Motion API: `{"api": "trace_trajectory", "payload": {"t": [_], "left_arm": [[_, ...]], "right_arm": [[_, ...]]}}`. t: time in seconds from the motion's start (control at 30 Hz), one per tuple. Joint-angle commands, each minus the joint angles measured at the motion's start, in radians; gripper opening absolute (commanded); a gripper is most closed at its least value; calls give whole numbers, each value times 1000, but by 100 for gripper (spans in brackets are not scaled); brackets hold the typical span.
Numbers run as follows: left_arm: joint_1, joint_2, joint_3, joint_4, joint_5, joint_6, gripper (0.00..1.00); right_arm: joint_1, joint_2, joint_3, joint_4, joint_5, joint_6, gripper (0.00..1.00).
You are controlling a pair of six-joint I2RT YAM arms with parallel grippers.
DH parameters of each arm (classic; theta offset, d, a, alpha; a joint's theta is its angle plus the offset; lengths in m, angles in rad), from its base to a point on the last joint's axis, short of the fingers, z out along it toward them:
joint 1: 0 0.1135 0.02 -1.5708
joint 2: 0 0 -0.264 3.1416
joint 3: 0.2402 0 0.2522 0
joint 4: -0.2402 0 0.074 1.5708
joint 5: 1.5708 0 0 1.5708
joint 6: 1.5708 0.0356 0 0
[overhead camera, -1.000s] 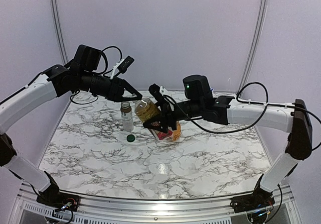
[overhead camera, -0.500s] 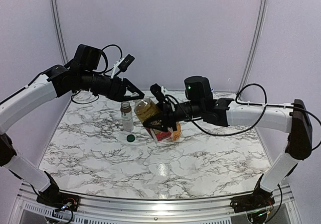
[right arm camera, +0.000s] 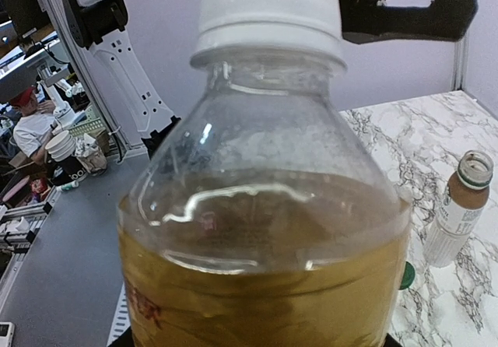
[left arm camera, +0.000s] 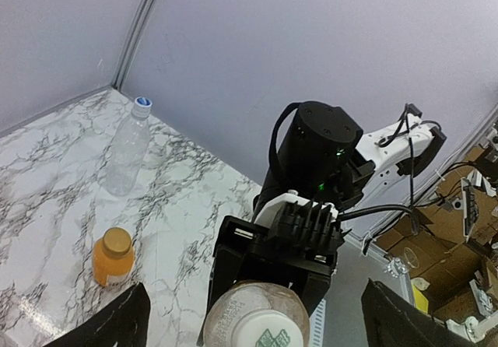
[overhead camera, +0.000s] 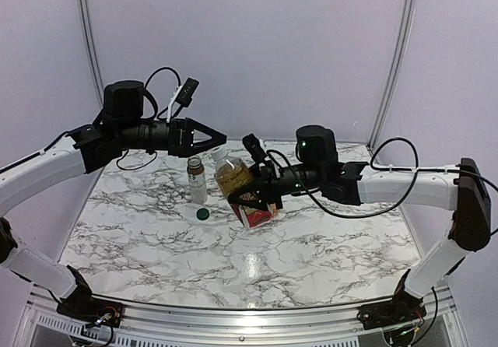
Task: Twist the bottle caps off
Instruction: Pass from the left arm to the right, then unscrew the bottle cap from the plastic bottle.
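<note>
The amber tea bottle (overhead camera: 233, 177) with a red label hangs tilted above the table, my right gripper (overhead camera: 250, 185) shut on its body. Its white cap (right arm camera: 268, 16) sits on the neck. My left gripper (overhead camera: 218, 143) is open, its fingers (right arm camera: 408, 5) spread just above that cap (left arm camera: 258, 330) without touching it. The short bottle with a white label (overhead camera: 196, 178) stands uncapped, and a dark green cap (overhead camera: 203, 214) lies on the table in front of it. In the left wrist view the orange juice bottle (left arm camera: 113, 255) and the tall clear bottle (left arm camera: 127, 151) stand capped.
The marble table (overhead camera: 156, 242) ends at a metal rail along the near edge. White walls close in the back and sides. Cables loop off both arms above the bottles.
My left gripper has opened off the white cap and risen a little. My right gripper has tightened on the tea bottle and shifted slightly right.
</note>
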Motion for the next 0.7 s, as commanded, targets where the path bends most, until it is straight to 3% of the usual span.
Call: {"api": "trace_trajectory", "payload": {"t": [0.0,0.67], "left_arm": [[-8,-29,-21,221,90,-25,94],[-76,43,31,228,113,20,44]], "right_arm": [[-13,-57,-15,102,-48,74,36],[-15,-80,-52,191,-82,155,35]]}}
